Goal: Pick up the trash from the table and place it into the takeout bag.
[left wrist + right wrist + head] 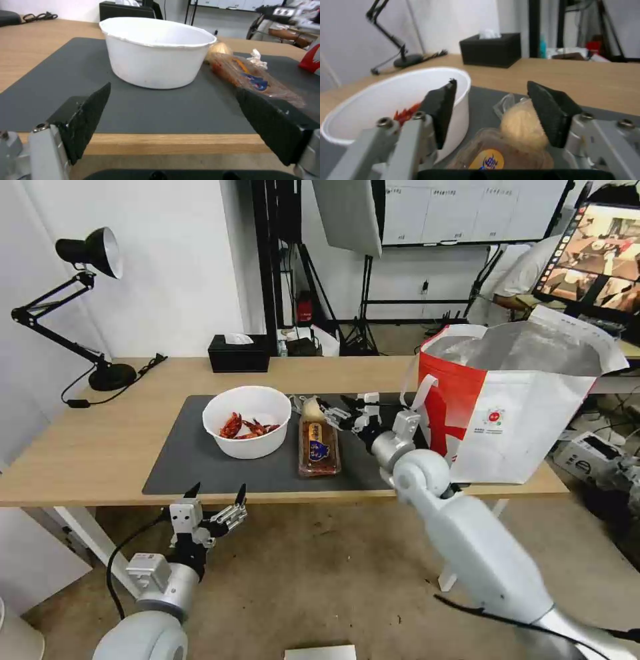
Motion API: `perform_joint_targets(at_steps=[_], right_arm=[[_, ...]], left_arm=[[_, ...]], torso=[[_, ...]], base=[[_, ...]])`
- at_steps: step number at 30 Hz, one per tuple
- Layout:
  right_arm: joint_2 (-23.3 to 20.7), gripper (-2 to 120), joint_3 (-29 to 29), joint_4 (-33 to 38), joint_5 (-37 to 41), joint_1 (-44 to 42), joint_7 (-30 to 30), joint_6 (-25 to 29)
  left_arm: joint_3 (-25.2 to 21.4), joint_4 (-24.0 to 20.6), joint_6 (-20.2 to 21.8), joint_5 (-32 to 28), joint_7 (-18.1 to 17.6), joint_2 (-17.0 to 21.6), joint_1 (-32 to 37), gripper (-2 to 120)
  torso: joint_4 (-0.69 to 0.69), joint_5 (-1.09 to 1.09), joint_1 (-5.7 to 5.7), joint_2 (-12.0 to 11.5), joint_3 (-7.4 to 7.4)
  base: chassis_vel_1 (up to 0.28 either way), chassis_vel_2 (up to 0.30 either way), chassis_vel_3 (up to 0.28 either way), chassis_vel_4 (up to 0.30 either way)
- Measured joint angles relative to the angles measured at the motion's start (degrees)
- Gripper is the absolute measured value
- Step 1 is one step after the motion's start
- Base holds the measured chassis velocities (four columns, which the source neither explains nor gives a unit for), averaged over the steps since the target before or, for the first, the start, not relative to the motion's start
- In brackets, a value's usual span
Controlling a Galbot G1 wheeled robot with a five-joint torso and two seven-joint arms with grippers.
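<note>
On the dark grey mat [177, 460] of the table [93, 440] stands the white bowl [247, 421] of red crayfish shells [243, 428]. Right of it lie the clear tray [319, 448] and, at its far end, the beige wrapped ball [311, 409]. My right gripper [341, 413] hovers open just right of the ball. In the right wrist view the right gripper [491, 83] frames the ball [520, 122] beside the bowl [380, 100]. My left gripper [217, 495] hangs open just in front of the table's front edge, facing the bowl [156, 55]. A crumpled tissue [257, 58] lies beyond the tray [256, 80]. The takeout bag [527, 407] stands open at the right.
A black tissue box [238, 353] sits at the table's back edge. A black desk lamp [90, 253] stands at the back left with its cord trailing. Bare wood stretches left of the mat. A monitor and a person are behind the bag.
</note>
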Motion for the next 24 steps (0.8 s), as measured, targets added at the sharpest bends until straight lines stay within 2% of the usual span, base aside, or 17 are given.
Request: perform_joint_targets(at_steps=[2,4,6,7,10,12,14,24], right_arm=[[-0.59,44,-1.59,-2.75,-0.64,2.72,-3.45,-0.84],[-0.73,40,-2.32,-4.11,-0.84,3.84,-5.06,-1.60],[-0.83,30,-3.92,-6.84,-1.39,5.73,-7.68,-2.69],[-0.83,30,-3.92,-6.84,-1.39,5.73,-7.68,-2.69],[-0.85,14,-7.06,-11.49,-1.71,8.83,-11.17,-3.50],[-0.78,11,-7.45,-12.18,-1.69,9.26,-11.70,-3.53],[-0.34,0,-8.13,-13.91,-1.72,9.99,-13.28,-3.58],[0.37,0,-9.20,-17.15,-2.80,11.47,-16.51,-4.00]], left_arm=[[0.06,0.08,0.00,-1.17,0.07,-0.08,-0.27,100],[0.09,0.14,0.00,-1.69,0.11,-0.12,-0.38,100],[0.18,0.25,0.02,-2.46,0.23,-0.23,-0.64,100],[0.18,0.25,0.02,-2.46,0.23,-0.23,-0.64,100],[0.31,0.60,0.08,-2.97,0.47,-0.24,-0.89,100],[0.30,0.62,0.08,-3.11,0.52,-0.19,-0.95,100],[0.14,0.62,0.09,-3.50,0.64,0.05,-1.01,100],[0.08,0.88,0.19,-5.45,0.70,1.20,-1.39,100]], torso=[[0.00,-0.02,0.00,0.01,0.00],[0.00,-0.01,0.00,0.00,-0.01],[0.00,-0.01,0.00,0.00,0.00],[0.00,-0.01,0.00,0.00,0.00],[0.00,-0.01,0.00,0.00,0.00],[0.00,-0.01,0.00,0.00,0.00],[0.00,-0.01,0.00,0.00,0.00],[0.00,-0.02,0.00,0.00,-0.01]], base=[[0.000,0.000,0.000,0.000],[0.000,0.000,0.000,0.000],[0.000,0.000,0.000,0.000],[0.000,0.000,0.000,0.000],[0.000,0.000,0.000,0.000],[0.000,0.000,0.000,0.000],[0.000,0.000,0.000,0.000],[0.000,0.000,0.000,0.000]])
